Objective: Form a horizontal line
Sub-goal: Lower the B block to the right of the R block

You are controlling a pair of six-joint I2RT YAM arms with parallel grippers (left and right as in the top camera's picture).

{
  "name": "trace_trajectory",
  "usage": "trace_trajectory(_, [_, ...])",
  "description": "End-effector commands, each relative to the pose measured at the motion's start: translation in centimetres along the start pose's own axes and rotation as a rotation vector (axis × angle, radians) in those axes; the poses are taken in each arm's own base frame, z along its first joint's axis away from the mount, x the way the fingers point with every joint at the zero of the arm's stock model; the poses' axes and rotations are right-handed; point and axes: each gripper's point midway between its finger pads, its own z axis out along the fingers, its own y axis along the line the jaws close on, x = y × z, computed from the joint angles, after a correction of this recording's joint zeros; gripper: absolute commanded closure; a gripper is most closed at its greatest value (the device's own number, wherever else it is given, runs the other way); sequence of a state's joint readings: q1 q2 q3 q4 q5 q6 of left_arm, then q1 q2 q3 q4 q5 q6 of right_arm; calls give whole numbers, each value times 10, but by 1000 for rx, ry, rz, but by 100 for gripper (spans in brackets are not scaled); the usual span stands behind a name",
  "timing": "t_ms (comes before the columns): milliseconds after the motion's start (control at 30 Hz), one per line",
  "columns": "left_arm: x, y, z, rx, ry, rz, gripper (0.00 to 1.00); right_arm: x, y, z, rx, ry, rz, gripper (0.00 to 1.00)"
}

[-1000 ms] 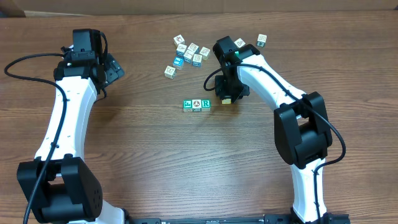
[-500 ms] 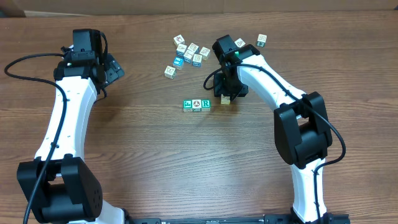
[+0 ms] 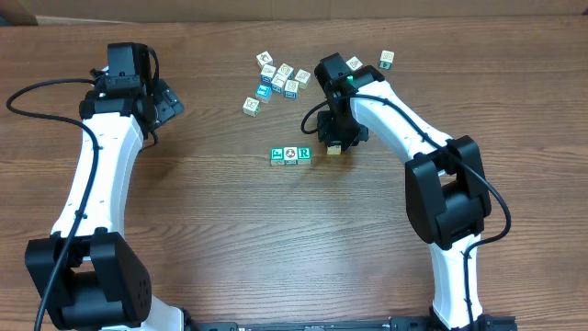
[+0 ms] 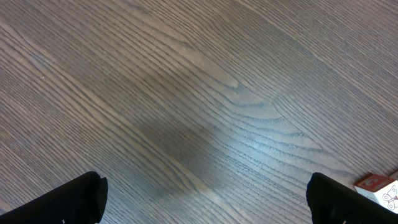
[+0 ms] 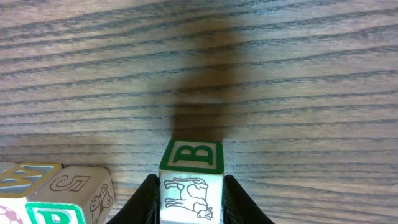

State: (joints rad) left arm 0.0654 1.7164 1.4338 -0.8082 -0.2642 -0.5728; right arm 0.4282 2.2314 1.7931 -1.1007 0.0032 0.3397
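Note:
The horizontal line (image 3: 290,154) is a row of three touching cubes mid-table: green, white with a round picture, and a green "R". Its right end shows at the lower left of the right wrist view as cubes (image 5: 59,194). My right gripper (image 3: 336,140) stands just right of the row, shut on a cream cube (image 3: 334,147). In the right wrist view this cube (image 5: 193,158) shows a green "B" face and an animal drawing, with both fingers (image 5: 147,200) pressed to its sides. A small gap separates it from the "R" cube. My left gripper (image 3: 166,101) is far left, open over bare wood.
Several loose cubes (image 3: 280,76) lie scattered behind the row, with single ones at the left (image 3: 251,105) and the far right (image 3: 387,59). One cube corner (image 4: 378,186) shows at the lower right of the left wrist view. Both arms reach in from the front edge.
The right gripper's jaws have stayed closed on the cream cube and narrowed slightly, which shifted only slightly. The left arm has not moved.

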Motion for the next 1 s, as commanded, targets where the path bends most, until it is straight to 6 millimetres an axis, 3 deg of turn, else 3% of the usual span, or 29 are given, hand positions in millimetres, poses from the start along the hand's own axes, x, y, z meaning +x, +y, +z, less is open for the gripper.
trace_trajectory(0, [-1,-4,-3,11,-6,5,0,1,3,-10,-13,-13,-5,79])
trace_trajectory(567, [-1,-4,-3,12,-6,5,1,12,21,-12,-122,43,-5,78])
trace_trajectory(967, [-1,-4,-3,12,-6,5,1,16,23,-12,-133,65,-4,78])
